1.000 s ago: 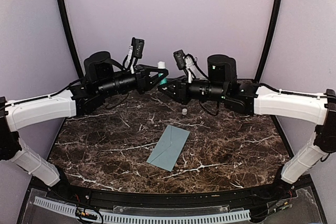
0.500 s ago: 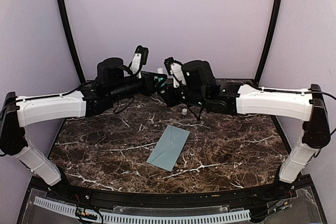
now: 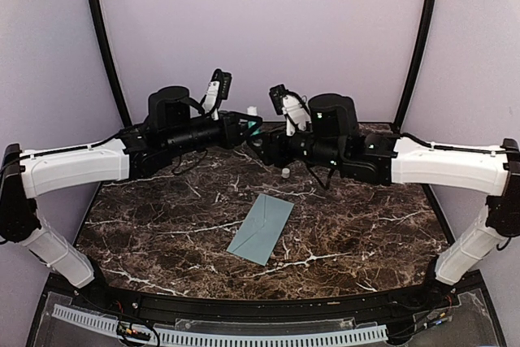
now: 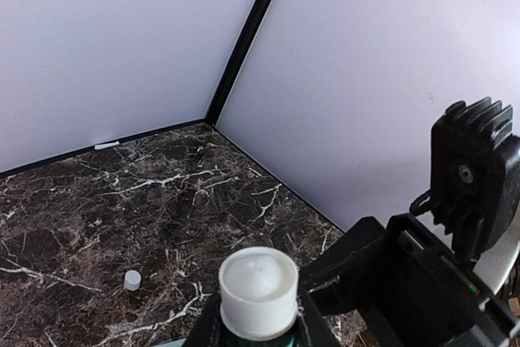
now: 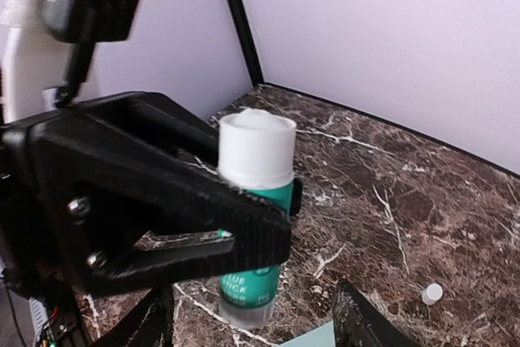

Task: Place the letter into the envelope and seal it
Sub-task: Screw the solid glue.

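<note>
Pulling back toward the right of the top view, my right arm is leaving the spot where it was crowding the left one half a second ago. The right gripper is now standing wide with nothing between its fingers, where it was pinched narrow before. The envelope is lying just where it was, flat and slanted at the centre of the table, well below both arms. My left gripper is clamping the glue stick around its green middle, upright with the white end up, at the upper centre of the top view. I am judging the step to be gluing for the seal, though I cannot tell whether anything is already inside, since the envelope is showing one plain face. To do it well I am planning to tip the stick's white end downward, bring it low over the flap's border and drag lightly. Meanwhile the freed right fingers would be pinning a corner, because thin paper on that glossy stone is likely to be sliding and wrinkling under a sticky pull. The stick is a hard, smooth plastic cylinder, so a firm side grip suits it. A small white cap — stubby and round, probably the stick's own — is sitting on the dark, white-veined marble just above the envelope, and I am steering clear of it.
</note>
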You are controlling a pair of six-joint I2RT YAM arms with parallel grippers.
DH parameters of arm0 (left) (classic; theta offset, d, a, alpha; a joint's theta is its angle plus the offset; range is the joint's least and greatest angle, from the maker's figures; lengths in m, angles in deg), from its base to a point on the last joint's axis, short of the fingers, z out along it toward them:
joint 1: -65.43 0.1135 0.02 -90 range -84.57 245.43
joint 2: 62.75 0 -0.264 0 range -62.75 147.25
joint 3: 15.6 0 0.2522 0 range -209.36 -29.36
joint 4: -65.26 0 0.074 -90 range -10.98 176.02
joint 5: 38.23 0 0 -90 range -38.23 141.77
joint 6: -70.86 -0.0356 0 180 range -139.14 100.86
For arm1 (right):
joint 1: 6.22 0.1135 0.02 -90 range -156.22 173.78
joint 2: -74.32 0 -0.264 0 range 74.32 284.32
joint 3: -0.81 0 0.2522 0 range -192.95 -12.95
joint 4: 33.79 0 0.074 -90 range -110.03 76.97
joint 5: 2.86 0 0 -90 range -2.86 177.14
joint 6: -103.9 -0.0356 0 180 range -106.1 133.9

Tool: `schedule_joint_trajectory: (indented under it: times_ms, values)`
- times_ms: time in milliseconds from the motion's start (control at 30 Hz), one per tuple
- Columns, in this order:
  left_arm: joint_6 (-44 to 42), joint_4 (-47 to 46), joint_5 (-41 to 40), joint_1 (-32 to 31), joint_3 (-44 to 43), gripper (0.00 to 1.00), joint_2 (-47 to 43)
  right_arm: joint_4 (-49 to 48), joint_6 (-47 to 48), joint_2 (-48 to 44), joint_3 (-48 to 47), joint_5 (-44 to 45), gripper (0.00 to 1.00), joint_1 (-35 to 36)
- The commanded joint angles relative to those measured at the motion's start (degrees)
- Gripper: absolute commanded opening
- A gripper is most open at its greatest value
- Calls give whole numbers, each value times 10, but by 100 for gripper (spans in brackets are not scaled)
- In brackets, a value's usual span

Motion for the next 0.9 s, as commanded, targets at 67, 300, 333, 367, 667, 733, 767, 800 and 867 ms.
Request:
schedule_joint_trajectory:
  times_ms: [67,300,333,367,667,733,767,800,867]
  values:
    - [3,-16,94,23,1,0,-64,-126,7,-108,87,-205,68,-48]
    - [9,-103,261,34,13,0,-71,-259,-70,-147,166,-429,70,-123]
    - [12,-114,295,34,16,0,-71,-270,-73,-146,168,-455,70,-125]
    - [23,-143,312,34,17,0,-70,-280,-76,-142,167,-481,70,-125]
    - [47,-212,423,27,9,0,-41,-309,-94,-81,120,-584,62,-100]
    - [48,-215,429,24,5,0,-35,-311,-95,-71,112,-590,61,-94]
    - [49,-217,431,24,3,0,-32,-313,-95,-67,108,-593,60,-92]
    - [50,-217,432,23,2,0,-31,-316,-96,-64,106,-595,59,-90]
    - [52,-221,436,21,0,0,-29,-327,-102,-58,102,-601,57,-86]
